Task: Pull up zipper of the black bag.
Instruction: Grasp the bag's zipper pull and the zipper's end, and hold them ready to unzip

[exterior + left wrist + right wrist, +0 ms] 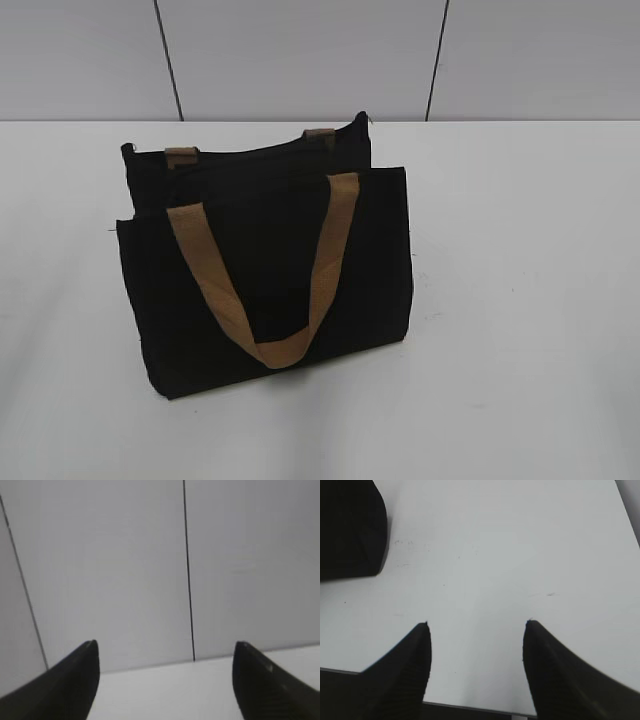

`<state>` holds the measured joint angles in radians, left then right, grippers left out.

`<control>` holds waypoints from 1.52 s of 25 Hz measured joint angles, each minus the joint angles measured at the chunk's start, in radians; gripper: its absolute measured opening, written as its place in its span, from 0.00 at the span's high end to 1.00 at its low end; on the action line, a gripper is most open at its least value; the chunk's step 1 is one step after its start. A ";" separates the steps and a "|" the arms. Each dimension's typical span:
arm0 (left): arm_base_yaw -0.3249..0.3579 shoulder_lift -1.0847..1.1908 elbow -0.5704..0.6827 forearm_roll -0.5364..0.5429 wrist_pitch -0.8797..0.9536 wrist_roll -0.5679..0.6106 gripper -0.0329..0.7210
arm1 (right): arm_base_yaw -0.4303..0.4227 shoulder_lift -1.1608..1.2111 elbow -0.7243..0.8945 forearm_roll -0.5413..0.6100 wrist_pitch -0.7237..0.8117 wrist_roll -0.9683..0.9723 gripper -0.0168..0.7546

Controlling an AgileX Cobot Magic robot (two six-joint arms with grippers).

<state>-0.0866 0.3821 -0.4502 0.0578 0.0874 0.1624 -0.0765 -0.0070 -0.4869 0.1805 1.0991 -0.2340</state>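
The black bag (pixel 265 270) stands upright on the white table (pixel 520 300), left of centre in the exterior view. One tan handle (pixel 300 290) hangs down its front panel; the other shows as two short tan stubs at the top edge. The zipper (pixel 250 152) runs along the top edge, with a small silver bit at its right end (pixel 369 120). Neither gripper shows in the exterior view. My left gripper (pixel 165 647) is open and empty, facing the wall. My right gripper (pixel 477 624) is open and empty over bare table; a corner of the bag (pixel 350 527) shows at its upper left.
A grey panelled wall (pixel 300 50) with dark vertical seams stands behind the table. The table's near edge (pixel 470 707) shows at the bottom of the right wrist view.
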 joint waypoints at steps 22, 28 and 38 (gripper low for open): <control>-0.024 0.898 0.201 0.554 -0.699 -0.447 0.17 | 0.000 0.000 0.001 0.002 0.000 0.000 0.39; -0.024 1.123 0.200 0.664 -0.868 -0.454 0.17 | 0.000 0.000 0.001 0.002 0.000 0.000 0.39; -0.024 1.351 0.131 0.765 -0.949 -0.455 0.31 | 0.000 0.000 0.001 0.002 0.000 0.000 0.39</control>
<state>-0.1108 1.7330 -0.3188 0.8230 -0.8614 -0.2924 -0.0765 -0.0070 -0.4858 0.1824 1.0991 -0.2340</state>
